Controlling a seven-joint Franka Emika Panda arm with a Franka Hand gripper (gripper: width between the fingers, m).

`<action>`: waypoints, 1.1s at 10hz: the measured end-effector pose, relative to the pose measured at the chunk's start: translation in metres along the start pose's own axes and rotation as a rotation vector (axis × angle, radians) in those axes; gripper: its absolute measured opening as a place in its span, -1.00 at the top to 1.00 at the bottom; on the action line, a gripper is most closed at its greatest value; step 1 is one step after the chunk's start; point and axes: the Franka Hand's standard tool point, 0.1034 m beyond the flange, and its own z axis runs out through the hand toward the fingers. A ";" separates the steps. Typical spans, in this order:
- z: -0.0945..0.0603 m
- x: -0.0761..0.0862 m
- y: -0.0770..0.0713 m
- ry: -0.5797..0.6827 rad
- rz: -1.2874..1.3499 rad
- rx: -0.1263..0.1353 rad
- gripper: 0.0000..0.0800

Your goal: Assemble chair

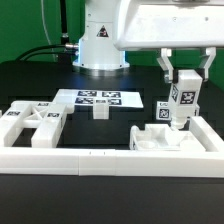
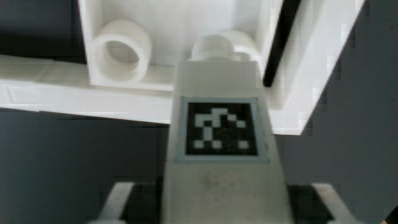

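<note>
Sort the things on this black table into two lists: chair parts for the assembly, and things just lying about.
Job in hand: tagged chunky white plastic post held in the pincer; blocky white plastic piece near its lower end; white framed panels; short white post.
Lying about: flat white marker board; long low white border rail.

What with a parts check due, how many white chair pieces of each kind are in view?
Short posts: 3 (one in the pincer, one behind it, one beside the marker board)
Larger pieces: 2 (exterior view's left, right)
Total: 5
</note>
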 end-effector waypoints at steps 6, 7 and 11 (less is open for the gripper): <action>0.012 0.007 -0.019 0.154 -0.069 -0.005 0.28; 0.016 0.007 -0.018 0.150 -0.077 -0.006 0.28; 0.022 0.005 -0.018 0.144 -0.089 -0.006 0.28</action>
